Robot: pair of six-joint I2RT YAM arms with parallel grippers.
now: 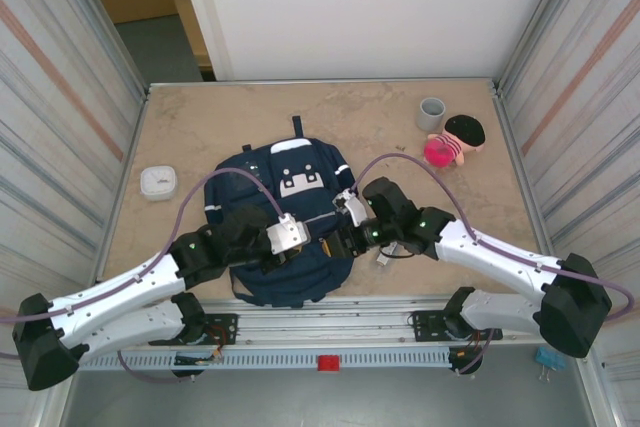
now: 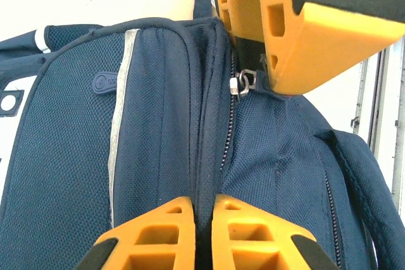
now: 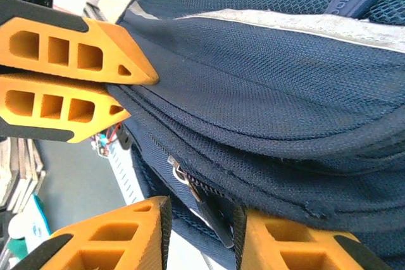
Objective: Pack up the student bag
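Student bag (image 1: 255, 172): lies flat on the table (image 1: 220, 117), at its middle and towards the near edge, between the 2 arms. We see navy mesh fabric, white patches and a pale stripe (image 2: 120, 112).
Left gripper (image 2: 202, 203): its 2 fingers are pressed together on a raised fold of the bag's fabric, along the zip seam. The right wrist view gives the same pinch from the side.
Right gripper (image 3: 202, 210): jaws part-way apart, astride the dark pull tab (image 3: 218, 219) of the zip. We see a gap on 1 side of the tab. Whether the other finger presses it, we cannot tell; the tab is half hidden there.
Zip slider (image 2: 243, 83): small and metallic, sits just under the right gripper's fingers. The zip below it looks closed.
Spacing of grippers: near each other on the bag's near half, not touching.
Grey cup (image 1: 431, 113): upright at the far right of the table, well apart from the bag.
Soft doll (image 1: 458, 137): pink with a black top, lies just beside the cup.
White round item (image 1: 157, 182): at the left of the table, near the bag.
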